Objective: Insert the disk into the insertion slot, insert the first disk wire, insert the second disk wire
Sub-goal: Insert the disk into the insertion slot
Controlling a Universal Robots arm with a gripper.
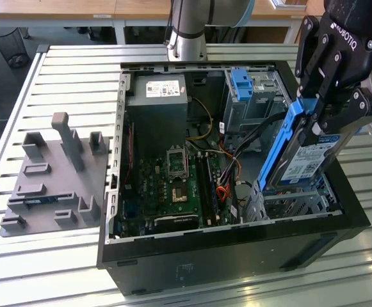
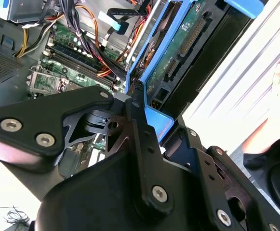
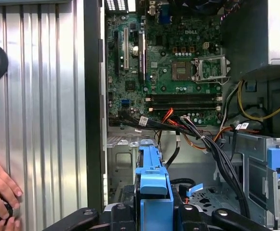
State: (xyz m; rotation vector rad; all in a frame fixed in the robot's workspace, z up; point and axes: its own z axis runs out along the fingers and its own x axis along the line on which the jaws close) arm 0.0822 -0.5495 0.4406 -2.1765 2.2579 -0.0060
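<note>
Print in and around the open computer case (image 1: 237, 259)

White lettering runs across the black housing of the gripper (image 1: 330, 107). A blue and white printed label covers the silver face of the disk (image 1: 303, 163), its lines of small type too fine to make out. A white label sits on the power supply (image 1: 157, 109), at the case's edge nearest the arm's base. In the first wrist view, a white logo and tiny markings stand on the motherboard (image 3: 178, 62).
</note>
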